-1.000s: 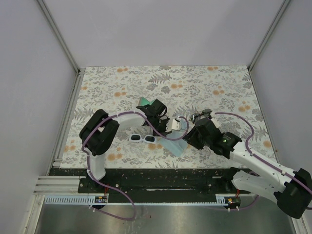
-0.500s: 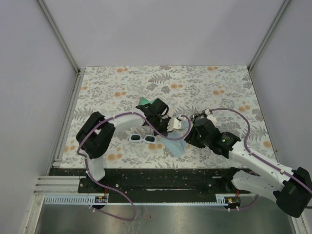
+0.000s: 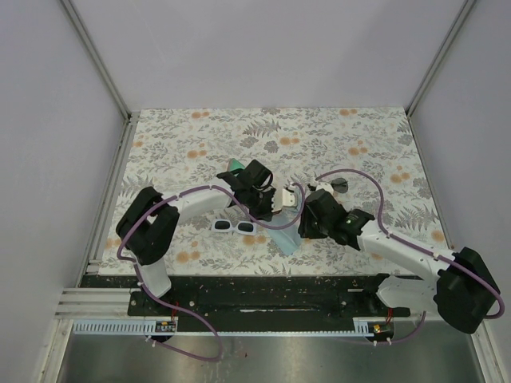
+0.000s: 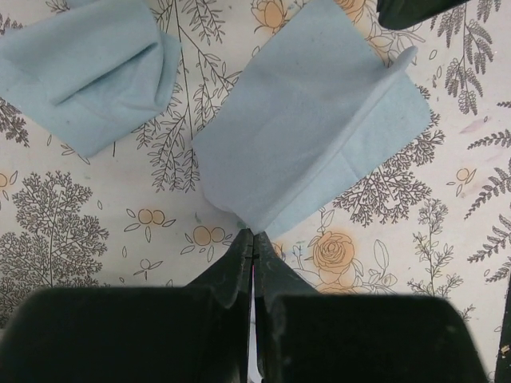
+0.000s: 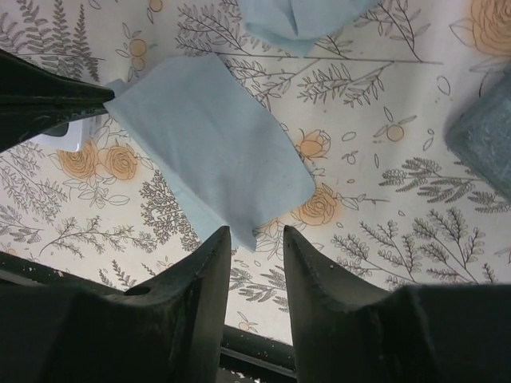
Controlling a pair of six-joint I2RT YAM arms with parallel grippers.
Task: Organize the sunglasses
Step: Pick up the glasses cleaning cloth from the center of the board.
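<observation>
The white-framed sunglasses lie with dark lenses on the floral table, left of both grippers and untouched. A light-blue cloth pouch lies between the arms. My left gripper is shut, its tips pinching one corner of that pouch. In the right wrist view the opposite corner of the pouch sits between the parted fingertips of my right gripper, which stands open. In the top view the left gripper and right gripper face each other across the pouch.
A second light-blue cloth piece lies close by, also seen as a light-blue piece. A blue-grey case sits at the right. A teal object lies behind the left arm. The table's black front rail is close.
My left gripper has closed on the pouch's corner. The right arm has turned and lowered, bringing its open jaws up to the pouch's other corner.
</observation>
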